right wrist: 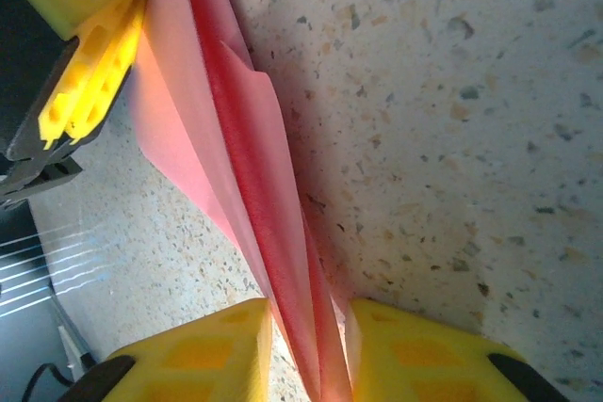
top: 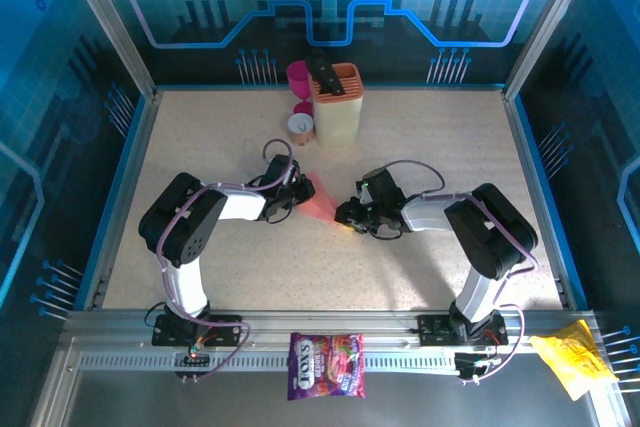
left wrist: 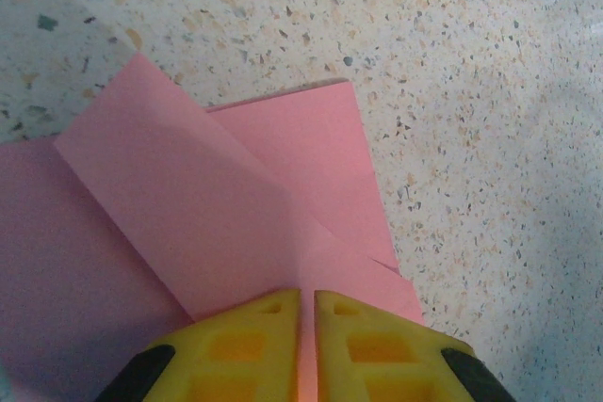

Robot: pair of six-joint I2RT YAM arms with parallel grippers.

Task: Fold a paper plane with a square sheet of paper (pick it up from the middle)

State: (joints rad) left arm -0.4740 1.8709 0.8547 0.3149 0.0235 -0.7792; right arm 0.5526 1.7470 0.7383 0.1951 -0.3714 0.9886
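The pink sheet of paper [top: 320, 199] lies mid-table, folded into a pointed shape with creased flaps [left wrist: 217, 204]. My left gripper [top: 298, 195] holds its left end. In the left wrist view the yellow jaws [left wrist: 308, 294] are shut on the paper along its centre crease. My right gripper [top: 345, 215] is at the paper's right, pointed end. In the right wrist view the folded layers [right wrist: 254, 138] stand on edge and run down between the right gripper's fingertips [right wrist: 311, 306]. They lie against the right finger, with table showing in the gap on the left. The left gripper's finger [right wrist: 89, 63] shows at top left.
At the back stand a magenta cup [top: 298, 74], a cream and orange container [top: 337, 105] and a small round white object [top: 300, 125]. A purple candy bag [top: 326, 365] and a yellow packet [top: 572, 359] lie on the near rail. Blue walls [top: 120, 187] border the table.
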